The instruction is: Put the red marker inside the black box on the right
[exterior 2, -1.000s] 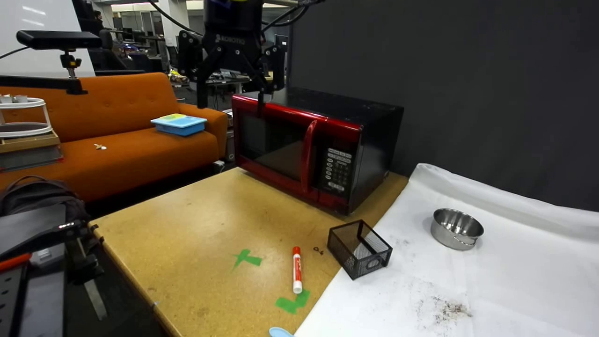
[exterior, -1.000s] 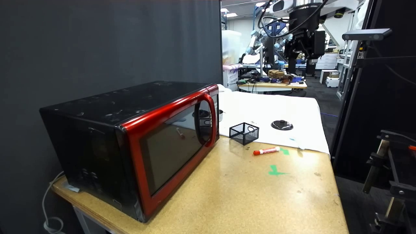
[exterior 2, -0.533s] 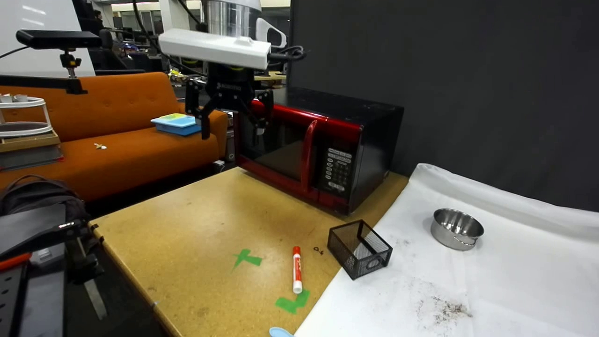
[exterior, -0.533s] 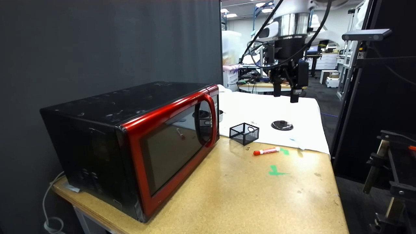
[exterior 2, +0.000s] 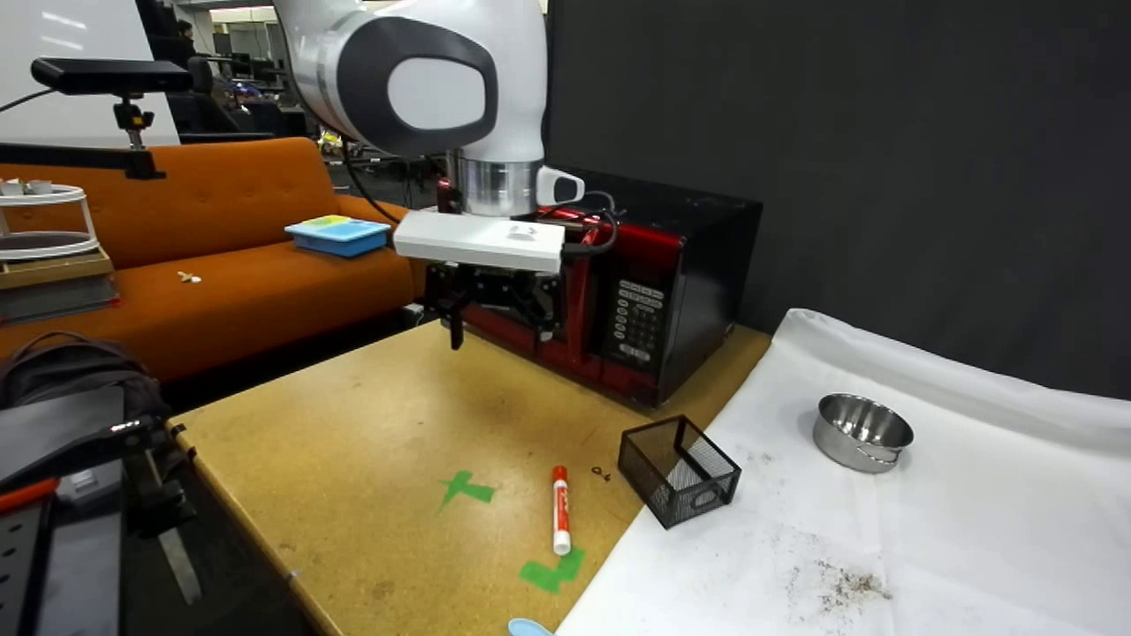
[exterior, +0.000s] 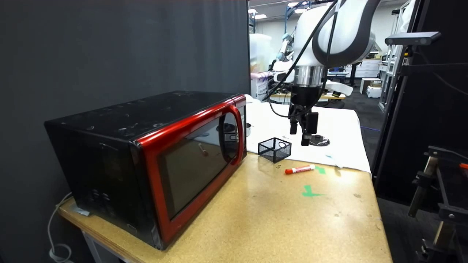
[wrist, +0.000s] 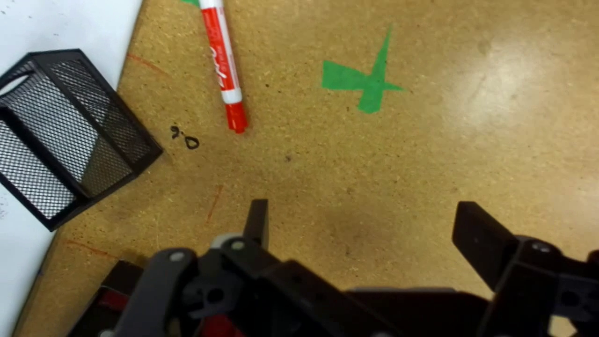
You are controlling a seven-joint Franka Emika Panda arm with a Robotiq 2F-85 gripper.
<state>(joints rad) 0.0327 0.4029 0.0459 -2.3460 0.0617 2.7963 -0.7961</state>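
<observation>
Jaws apart and empty, the end effector (wrist: 361,220) hangs above the surface (wrist: 327,164) where the red marker (wrist: 222,61) lies off toward the black box (wrist: 84,114), near it, long axis crosswise to the jaws' closing line

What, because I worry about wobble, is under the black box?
Under the black box, part white sheet, part wooden table, glimpsed through its mesh; whatever its frame covers is hidden.
</observation>
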